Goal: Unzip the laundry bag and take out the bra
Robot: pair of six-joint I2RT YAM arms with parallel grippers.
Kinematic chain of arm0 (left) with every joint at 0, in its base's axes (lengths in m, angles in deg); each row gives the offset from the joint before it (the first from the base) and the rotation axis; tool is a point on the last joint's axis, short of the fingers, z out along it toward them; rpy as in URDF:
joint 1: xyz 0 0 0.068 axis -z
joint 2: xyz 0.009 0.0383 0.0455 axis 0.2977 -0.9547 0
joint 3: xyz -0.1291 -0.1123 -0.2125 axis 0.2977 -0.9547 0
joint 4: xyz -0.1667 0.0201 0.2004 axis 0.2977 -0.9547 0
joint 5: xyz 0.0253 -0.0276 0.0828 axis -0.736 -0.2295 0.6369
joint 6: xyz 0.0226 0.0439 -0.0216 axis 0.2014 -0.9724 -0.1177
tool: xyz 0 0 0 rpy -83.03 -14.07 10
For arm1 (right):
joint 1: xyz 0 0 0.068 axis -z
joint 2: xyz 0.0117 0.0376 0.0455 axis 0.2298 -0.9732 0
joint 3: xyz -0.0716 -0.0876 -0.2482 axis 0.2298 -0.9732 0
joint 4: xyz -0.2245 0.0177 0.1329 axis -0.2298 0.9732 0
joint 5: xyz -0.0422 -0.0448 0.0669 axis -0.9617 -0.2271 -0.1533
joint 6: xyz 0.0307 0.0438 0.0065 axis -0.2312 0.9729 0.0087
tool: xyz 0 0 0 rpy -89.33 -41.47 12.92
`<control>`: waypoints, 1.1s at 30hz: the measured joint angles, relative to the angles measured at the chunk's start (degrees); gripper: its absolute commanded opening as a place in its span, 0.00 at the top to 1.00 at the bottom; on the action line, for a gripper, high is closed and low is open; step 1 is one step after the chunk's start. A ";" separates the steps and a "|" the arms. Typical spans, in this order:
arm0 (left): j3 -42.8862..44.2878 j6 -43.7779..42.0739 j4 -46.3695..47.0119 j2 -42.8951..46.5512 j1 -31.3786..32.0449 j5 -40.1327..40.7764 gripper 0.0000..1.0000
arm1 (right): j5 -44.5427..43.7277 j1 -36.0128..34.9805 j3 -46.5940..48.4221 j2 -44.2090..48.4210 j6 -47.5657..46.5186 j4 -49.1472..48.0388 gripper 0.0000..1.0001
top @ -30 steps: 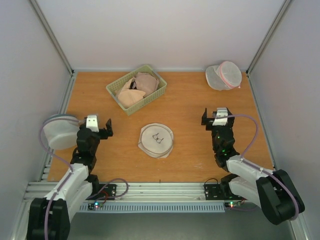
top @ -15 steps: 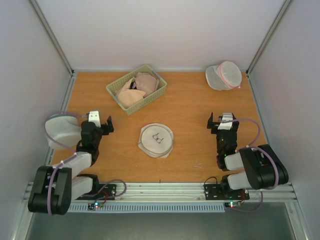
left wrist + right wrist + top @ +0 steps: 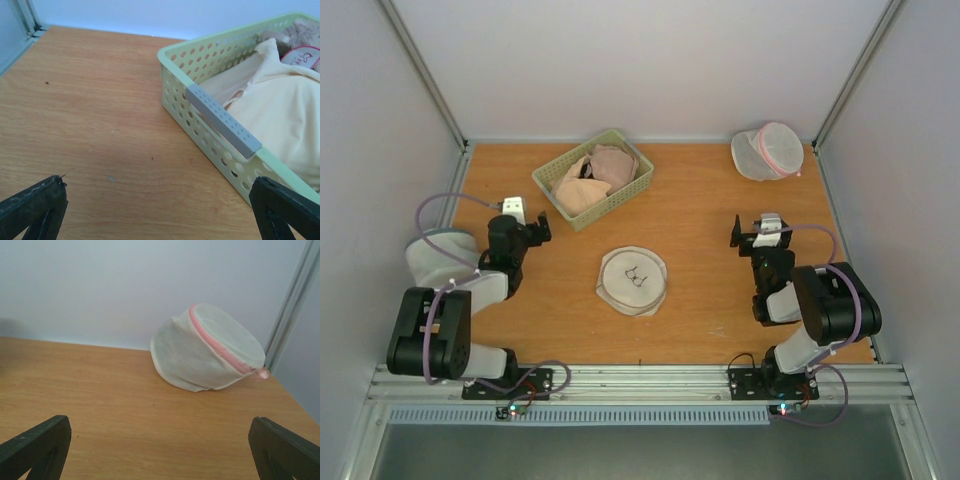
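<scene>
Lying between tools [image 3: 533,231] [image 3: 748,235]: laundry bag [image 3: 632,281]

Top view overhead, whole table [image 3: 700,230]. Left wrist low, facing basket [image 3: 200,140]; right wrist low, facing pink-zip bag [image 3: 200,357].

The round cream-white laundry bag [image 3: 632,281] lies flat mid-table, zipped, dark bra print on top.

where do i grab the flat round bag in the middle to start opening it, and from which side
Take the zip at the rim of the laundry bag, coming straight down from above. The bag lies flat on the table with the printed face up, and no pull is in sight; the low rim likely offers little else to pinch.
</scene>
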 measured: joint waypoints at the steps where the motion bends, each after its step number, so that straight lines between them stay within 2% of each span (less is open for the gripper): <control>1: 0.02 0.00 -0.22 -0.15 0.00 -0.66 0.01 | 0.96 0.50 0.59 0.02 0.17 0.66 0.02; 6: -0.15 -0.59 -0.50 -0.20 -0.20 -5.20 0.01 | 6.05 3.26 2.69 0.02 1.60 4.15 0.02; 9: -3.15 -2.58 3.50 1.40 -0.44 -6.19 0.01 | 7.89 3.89 3.02 0.02 2.36 5.35 0.02; 14: -5.20 -2.23 5.81 1.73 -5.97 -4.66 0.01 | 9.53 3.98 3.02 0.02 2.99 5.79 0.02; 24: -5.70 -2.03 15.30 -8.70 -7.41 -11.93 0.01 | 10.05 3.98 3.02 0.02 3.19 5.81 0.02; 33: -5.66 -3.13 18.21 -10.03 -7.41 -15.56 0.01 | 10.03 3.98 3.02 0.02 3.19 5.81 0.01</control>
